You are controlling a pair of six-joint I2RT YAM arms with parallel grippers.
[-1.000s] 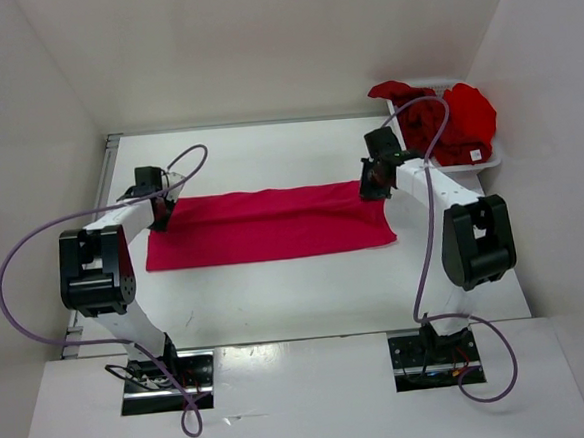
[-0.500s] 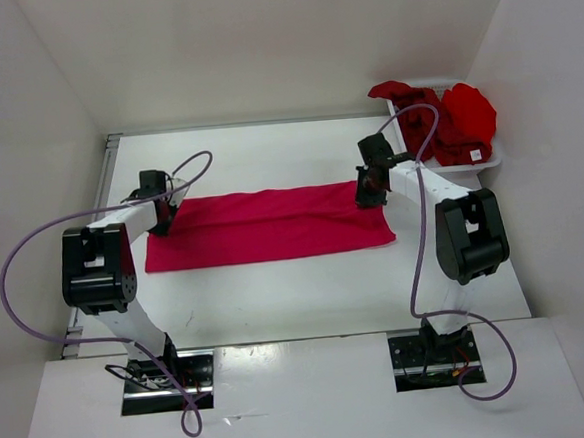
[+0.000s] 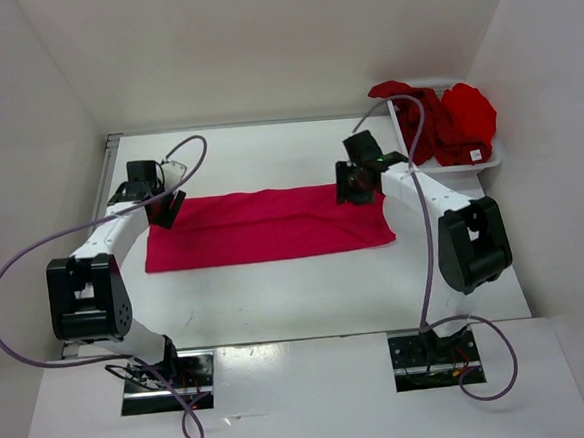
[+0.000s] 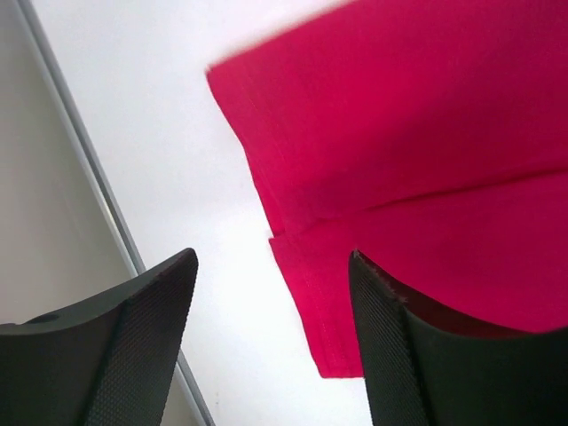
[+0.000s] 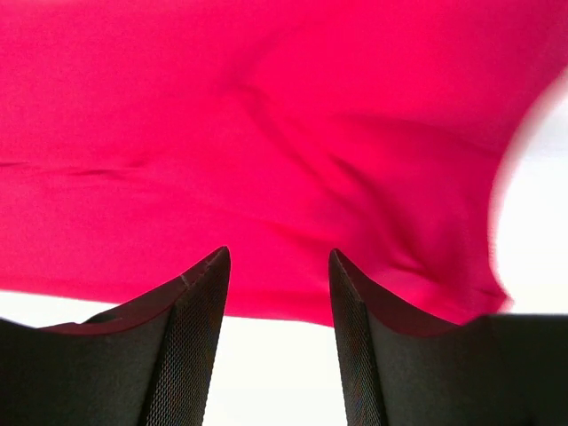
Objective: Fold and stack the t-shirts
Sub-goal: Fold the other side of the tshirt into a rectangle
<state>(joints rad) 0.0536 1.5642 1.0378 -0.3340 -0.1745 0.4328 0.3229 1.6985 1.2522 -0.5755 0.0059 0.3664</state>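
Observation:
A pinkish-crimson t-shirt [image 3: 267,226] lies flat on the white table, folded into a long strip. My left gripper [image 3: 166,210] hovers over its far left corner, jaws open. In the left wrist view the t-shirt's [image 4: 426,133] hemmed corner lies below the left gripper [image 4: 271,302], near the right finger [image 4: 399,355], and is not pinched. My right gripper [image 3: 355,186] hangs over the far right end, jaws open. In the right wrist view the t-shirt fills most of the picture, with bare table only at the bottom and right.
A white mesh basket [image 3: 492,157] stands at the back right with a dark maroon t-shirt [image 3: 425,119] and a bright red t-shirt [image 3: 470,111] heaped in it. A metal rail [image 3: 110,192] runs along the table's left edge. White walls enclose three sides.
Both grippers have opened and let go of the shirt's far edge. The right gripper has drifted left and away; the left has pulled back slightly. The shirt lies still.

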